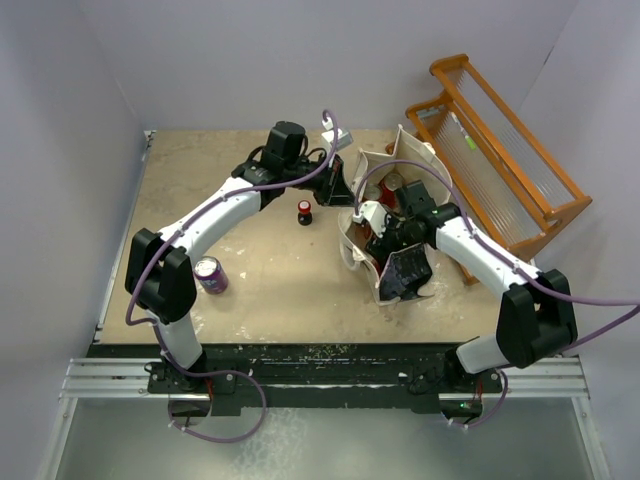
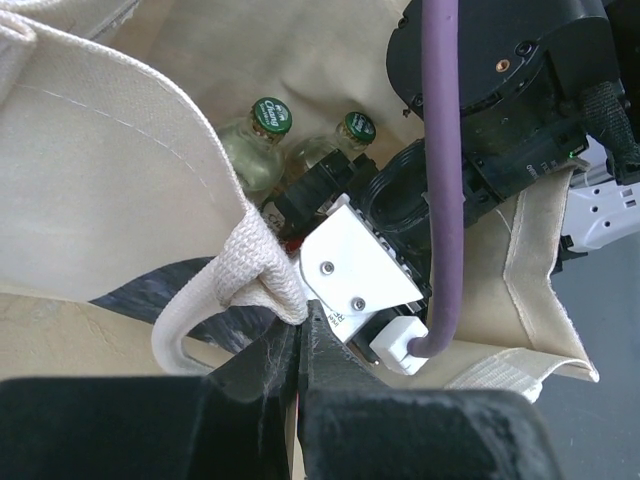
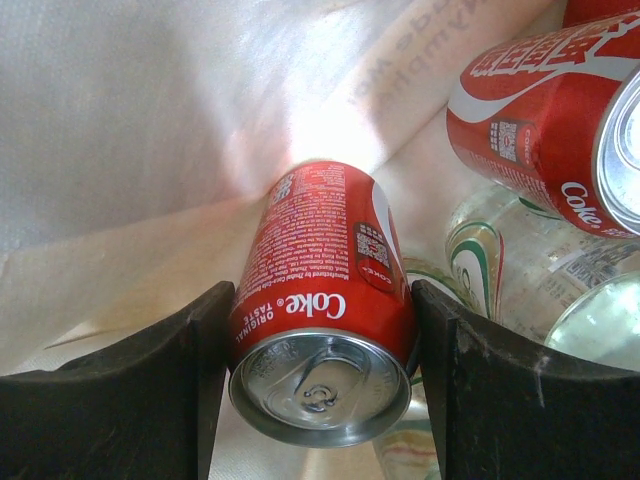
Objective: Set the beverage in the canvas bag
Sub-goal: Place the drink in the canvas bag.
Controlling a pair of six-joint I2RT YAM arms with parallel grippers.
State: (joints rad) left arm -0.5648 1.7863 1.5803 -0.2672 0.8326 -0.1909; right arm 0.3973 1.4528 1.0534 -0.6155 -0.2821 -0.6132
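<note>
The cream canvas bag (image 1: 402,158) stands open at the table's back right, its inner wall (image 2: 100,180) filling the left wrist view. My left gripper (image 2: 300,325) is shut on the bag's rim, right where a woven loop handle (image 2: 235,275) is sewn on. My right gripper (image 3: 322,300) reaches down inside the bag (image 1: 388,225), opening around the beverage, a red Coke can (image 3: 310,240) between its fingers with its top toward the camera. The can shows against the bag's pale lining (image 3: 150,120).
Inside the bag lie another Coke can (image 3: 540,110) and clear glass bottles (image 3: 500,260) with green caps (image 2: 270,115). On the table stand a purple can (image 1: 210,274) at the near left and a small red-capped bottle (image 1: 304,211). An orange wooden rack (image 1: 500,160) stands behind the bag.
</note>
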